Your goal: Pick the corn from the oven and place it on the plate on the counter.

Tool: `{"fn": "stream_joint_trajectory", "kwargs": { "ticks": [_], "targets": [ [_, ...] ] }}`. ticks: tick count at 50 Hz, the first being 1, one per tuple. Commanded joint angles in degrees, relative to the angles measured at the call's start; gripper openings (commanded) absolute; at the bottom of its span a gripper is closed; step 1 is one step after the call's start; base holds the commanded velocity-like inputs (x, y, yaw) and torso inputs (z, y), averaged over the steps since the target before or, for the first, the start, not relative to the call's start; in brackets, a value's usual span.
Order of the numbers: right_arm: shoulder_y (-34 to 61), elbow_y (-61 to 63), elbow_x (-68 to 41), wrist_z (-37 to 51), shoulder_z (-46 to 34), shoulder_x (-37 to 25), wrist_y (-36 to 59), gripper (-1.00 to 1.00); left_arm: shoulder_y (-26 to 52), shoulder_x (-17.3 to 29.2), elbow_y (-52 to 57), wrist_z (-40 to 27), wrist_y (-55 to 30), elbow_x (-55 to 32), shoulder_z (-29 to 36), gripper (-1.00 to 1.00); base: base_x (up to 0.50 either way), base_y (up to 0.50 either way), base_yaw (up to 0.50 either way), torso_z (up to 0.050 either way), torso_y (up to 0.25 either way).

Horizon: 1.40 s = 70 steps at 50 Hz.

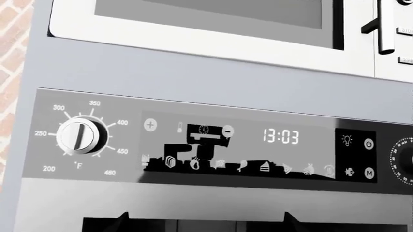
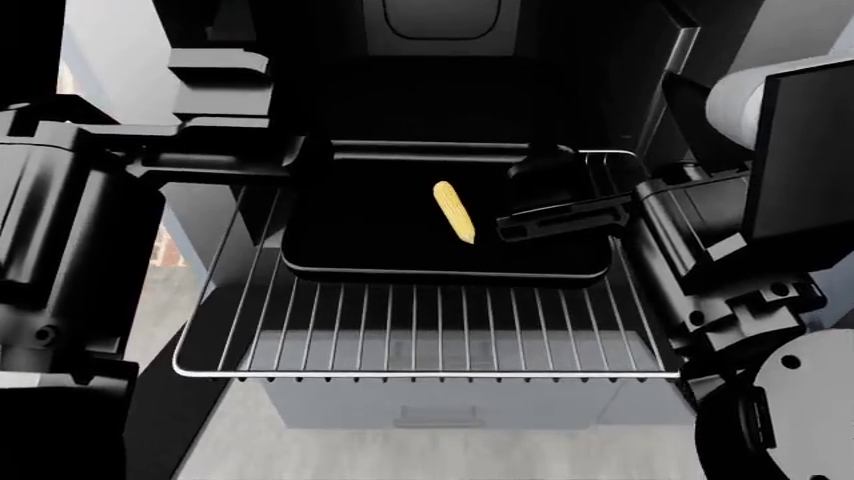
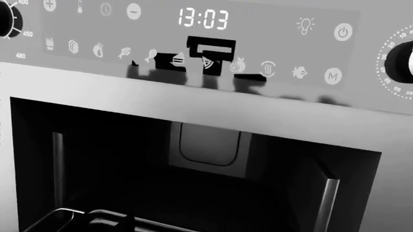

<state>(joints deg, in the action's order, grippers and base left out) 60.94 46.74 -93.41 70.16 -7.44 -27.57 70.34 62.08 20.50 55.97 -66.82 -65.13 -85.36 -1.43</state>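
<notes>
The corn is a small yellow cob lying on the black tray. The tray sits on the silver wire rack, which is pulled out of the oven. My right gripper hovers over the tray's right side, just right of the corn, and looks open and empty. One dark fingertip shows against the rack wire. My left gripper is open and empty, raised in front of the oven's control panel. The plate and the counter are out of view.
The oven's dark cavity gapes below the panel with its lit 13:03 clock. A white microwave sits above the oven. A temperature knob is on the panel. My left arm fills the left side.
</notes>
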Motion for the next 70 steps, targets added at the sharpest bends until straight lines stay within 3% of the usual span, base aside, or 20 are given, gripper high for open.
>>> {"fn": "stream_joint_trajectory", "kwargs": {
  "ticks": [1,11,22,32,39,48,70],
  "targets": [
    [2.85,-2.92,1.22,-2.67,-1.88,0.08,1.05,1.00,0.46,0.42,-0.04,-1.00,0.58,-1.09,0.48,1.00,0.00,0.00,0.00,0.000,0.000],
    [4.39,-8.52,7.99,-12.20,-3.87,0.67,1.26,1.00,1.16,1.02,0.07,-2.67,1.33,-3.14,0.73,1.00,0.00,0.00,0.00,0.000,0.000],
    [-2.85,-14.77,20.53,-25.73,-6.93,-0.01,-4.45,1.00,1.32,1.06,0.19,-2.85,1.88,-3.31,1.17,1.00,0.00,0.00,0.00,0.000,0.000],
    [-2.37,-23.71,27.94,-36.80,-12.67,1.00,-8.15,1.00,1.81,1.78,0.42,-3.85,2.45,-4.53,1.32,1.00,0.00,0.00,0.00,0.000,0.000],
    [-0.73,-27.87,28.72,-40.60,-15.02,1.71,-7.93,1.00,1.92,1.99,0.56,-4.44,2.80,-4.97,1.54,1.00,0.00,0.00,0.00,0.000,0.000],
    [7.18,-36.24,25.03,-48.30,-20.61,1.86,0.82,1.00,2.55,2.31,0.86,-5.60,3.07,-5.74,2.07,1.00,0.00,0.00,0.00,0.000,0.000],
    [11.91,-48.29,27.05,-56.33,-24.86,2.68,0.88,1.00,2.68,2.86,0.92,-5.38,3.82,-5.61,2.50,1.00,0.00,0.00,0.00,0.000,0.000]
  ]
}}
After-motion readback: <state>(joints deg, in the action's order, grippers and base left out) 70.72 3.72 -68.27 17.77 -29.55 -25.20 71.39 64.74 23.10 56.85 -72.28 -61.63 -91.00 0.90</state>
